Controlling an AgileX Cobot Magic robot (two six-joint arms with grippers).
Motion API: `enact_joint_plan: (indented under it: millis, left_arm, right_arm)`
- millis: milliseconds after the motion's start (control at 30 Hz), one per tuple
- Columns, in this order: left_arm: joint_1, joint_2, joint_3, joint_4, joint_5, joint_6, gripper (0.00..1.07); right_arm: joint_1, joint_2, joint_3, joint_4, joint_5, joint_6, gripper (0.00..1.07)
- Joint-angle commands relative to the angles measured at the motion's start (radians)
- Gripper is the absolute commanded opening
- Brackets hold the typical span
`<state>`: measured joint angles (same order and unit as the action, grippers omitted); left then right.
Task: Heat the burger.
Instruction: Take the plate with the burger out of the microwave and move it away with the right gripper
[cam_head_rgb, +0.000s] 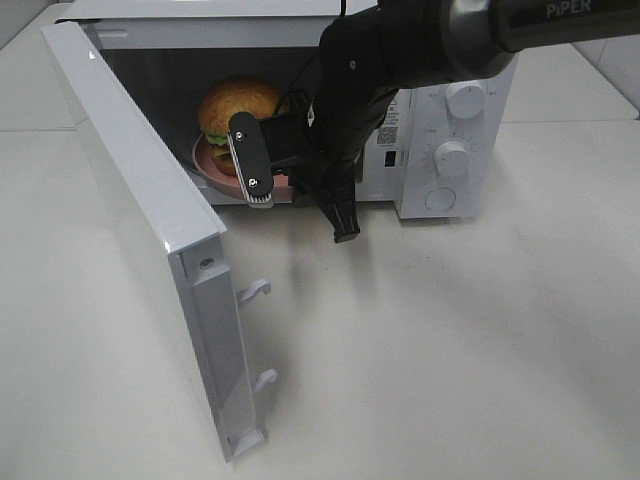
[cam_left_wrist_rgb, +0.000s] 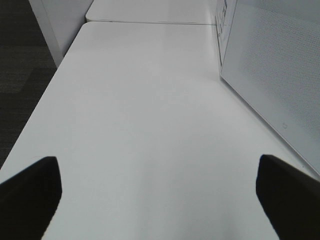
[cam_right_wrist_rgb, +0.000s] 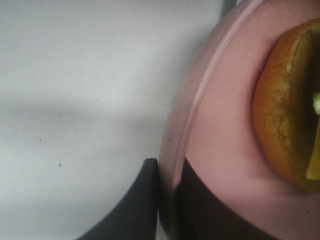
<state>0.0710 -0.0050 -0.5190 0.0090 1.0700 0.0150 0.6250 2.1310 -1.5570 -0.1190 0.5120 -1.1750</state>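
Note:
The burger (cam_head_rgb: 238, 108), with its golden-brown bun and green lettuce edge, sits on a pink plate (cam_head_rgb: 208, 160) inside the open microwave (cam_head_rgb: 450, 110), near the front of the cavity. My right gripper (cam_head_rgb: 256, 178) reaches into the opening and is shut on the plate's front rim. In the right wrist view the plate's rim (cam_right_wrist_rgb: 200, 100) runs between the two dark fingers (cam_right_wrist_rgb: 135, 205), with the burger (cam_right_wrist_rgb: 285, 115) just beyond them. My left gripper (cam_left_wrist_rgb: 160, 200) is open over bare table and holds nothing. It does not show in the exterior high view.
The microwave door (cam_head_rgb: 140, 200) swings wide open to the left, its latch hooks (cam_head_rgb: 255, 290) pointing into the table space. Two knobs (cam_head_rgb: 452, 158) are on the microwave's right panel. The left wrist view shows the door's dotted panel (cam_left_wrist_rgb: 280, 75) and the table edge (cam_left_wrist_rgb: 45, 95).

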Motion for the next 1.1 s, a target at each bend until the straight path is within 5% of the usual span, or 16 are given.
enact_joint_plan:
  millis: [33, 1100]
  left_arm:
    - [0.002, -0.015, 0.000, 0.001, 0.001, 0.000, 0.98]
    - [0.002, -0.015, 0.000, 0.001, 0.001, 0.000, 0.98]
  right_arm:
    - [-0.005, -0.050, 0.030, -0.029, -0.080, -0.002, 0.00]
    - [-0.011, -0.364, 0.546, -0.035, -0.407, -0.043, 0.00]
